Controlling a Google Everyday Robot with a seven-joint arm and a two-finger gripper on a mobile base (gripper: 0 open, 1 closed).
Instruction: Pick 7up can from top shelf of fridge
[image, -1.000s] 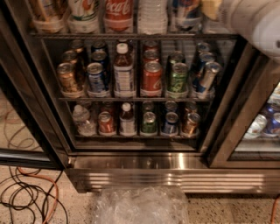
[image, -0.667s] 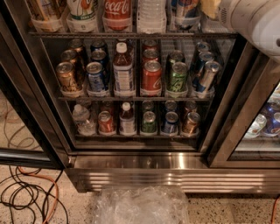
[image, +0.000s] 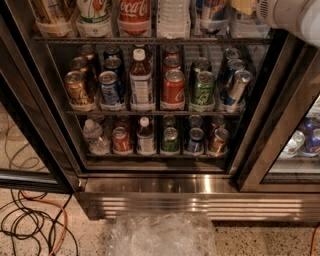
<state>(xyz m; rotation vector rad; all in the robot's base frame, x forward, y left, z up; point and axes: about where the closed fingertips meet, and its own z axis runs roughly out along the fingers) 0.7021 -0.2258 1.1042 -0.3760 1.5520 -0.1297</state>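
Note:
The fridge stands open in front of me, with wire racks and a ribbed steel base panel. The top shelf runs along the upper edge, with clear cup trays. A pale whitish can with green lettering, which looks like the 7up can, stands upright second from the left; its top is cut off. My gripper is out of view. Only a white arm segment shows at the top right, in front of the shelf's right end.
On the top shelf also stand a Coca-Cola can, a water bottle and other cans. Two lower racks hold several cans and bottles. A glass door stands at the right. Cables and a plastic sheet lie on the floor.
The white arm segment has shifted slightly up and to the right. Nothing in the fridge has moved.

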